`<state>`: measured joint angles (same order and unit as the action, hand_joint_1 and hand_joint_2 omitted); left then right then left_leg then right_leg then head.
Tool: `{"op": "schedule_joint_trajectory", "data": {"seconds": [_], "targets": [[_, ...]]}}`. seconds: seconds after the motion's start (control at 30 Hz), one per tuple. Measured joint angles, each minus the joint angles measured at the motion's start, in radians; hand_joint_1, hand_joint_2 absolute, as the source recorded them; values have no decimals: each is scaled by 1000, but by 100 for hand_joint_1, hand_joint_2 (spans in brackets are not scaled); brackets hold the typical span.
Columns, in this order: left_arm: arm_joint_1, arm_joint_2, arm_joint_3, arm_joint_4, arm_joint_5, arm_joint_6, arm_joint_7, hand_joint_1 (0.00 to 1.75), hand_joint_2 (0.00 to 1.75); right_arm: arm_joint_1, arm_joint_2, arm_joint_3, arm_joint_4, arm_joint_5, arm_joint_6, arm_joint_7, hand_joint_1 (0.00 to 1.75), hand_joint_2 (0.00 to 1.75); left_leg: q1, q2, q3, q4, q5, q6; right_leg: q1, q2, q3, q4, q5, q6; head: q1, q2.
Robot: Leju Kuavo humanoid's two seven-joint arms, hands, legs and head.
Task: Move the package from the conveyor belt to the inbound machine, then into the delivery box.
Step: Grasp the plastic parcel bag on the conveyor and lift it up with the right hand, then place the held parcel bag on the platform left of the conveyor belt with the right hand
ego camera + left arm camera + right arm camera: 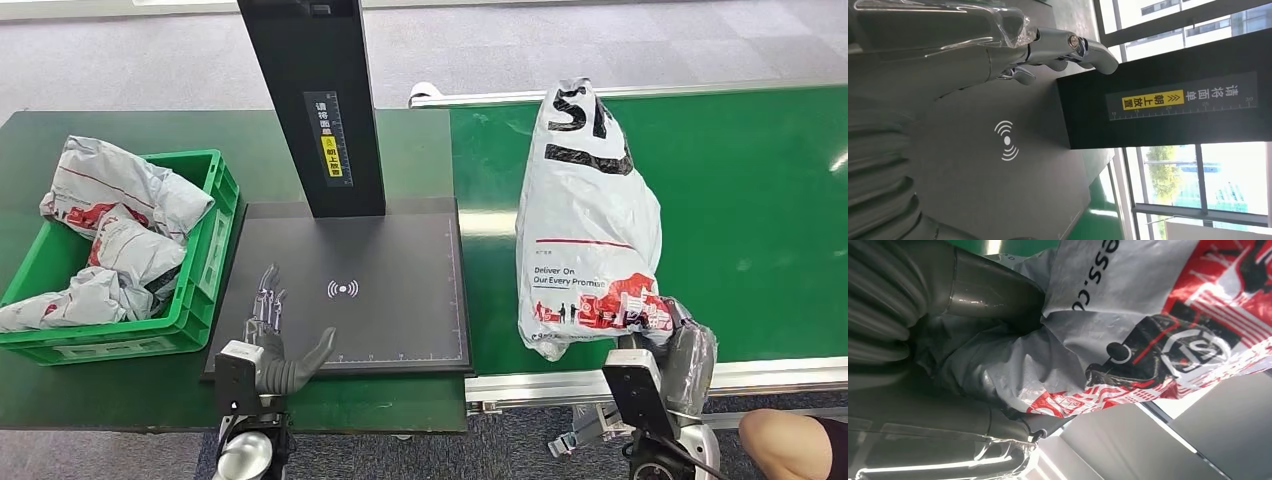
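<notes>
Package: white, grey and red courier bag, up in the air above the green conveyor belt, its near end over the belt's front edge, held by the right hand.
Delivery box: green crate at far left on the dark green table, holding several similar crumpled bags.
Left hand: over the near left corner of the inbound machine's platform, fingers spread and straight, thumb out to the side, holding nothing.
Inbound machine: flat black platform with a white wireless mark, and a black upright column carrying a yellow label.
Right hand: at the belt's near edge; the right wrist view shows its thumb and fingers clamped on the bag's crumpled end.
Person: a bare knee at the lower right corner.
</notes>
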<state>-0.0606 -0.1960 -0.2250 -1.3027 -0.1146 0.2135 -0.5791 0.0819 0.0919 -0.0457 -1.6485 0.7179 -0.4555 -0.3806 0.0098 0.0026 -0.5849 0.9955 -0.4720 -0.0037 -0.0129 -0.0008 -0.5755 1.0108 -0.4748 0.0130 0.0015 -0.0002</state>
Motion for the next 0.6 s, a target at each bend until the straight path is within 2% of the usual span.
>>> {"op": "schedule_joint_trajectory", "data": {"seconds": [0.1,0.17,0.33,0.6], "targets": [[5,3,12,-5,-6,6,-5,0,175,6,-4,25,-37,64,35,-1,175,175,0,2,-1,0,0,0,0,0,0,0,0,0,0,0],[5,5,20,-6,-10,3,-9,0,175,-15,-10,63,-35,159,63,15,175,175,0,2,0,0,0,0,0,1,0,0,0,0,0,0],[-12,6,29,0,-14,-12,-17,0,175,-149,-30,205,93,431,49,95,175,175,0,3,1,0,2,1,0,1,1,0,1,0,0,0],[-67,11,36,42,-1,13,-42,0,175,-366,-45,388,325,547,65,158,175,175,0,2,1,0,2,1,0,1,1,1,2,0,0,0]]}}
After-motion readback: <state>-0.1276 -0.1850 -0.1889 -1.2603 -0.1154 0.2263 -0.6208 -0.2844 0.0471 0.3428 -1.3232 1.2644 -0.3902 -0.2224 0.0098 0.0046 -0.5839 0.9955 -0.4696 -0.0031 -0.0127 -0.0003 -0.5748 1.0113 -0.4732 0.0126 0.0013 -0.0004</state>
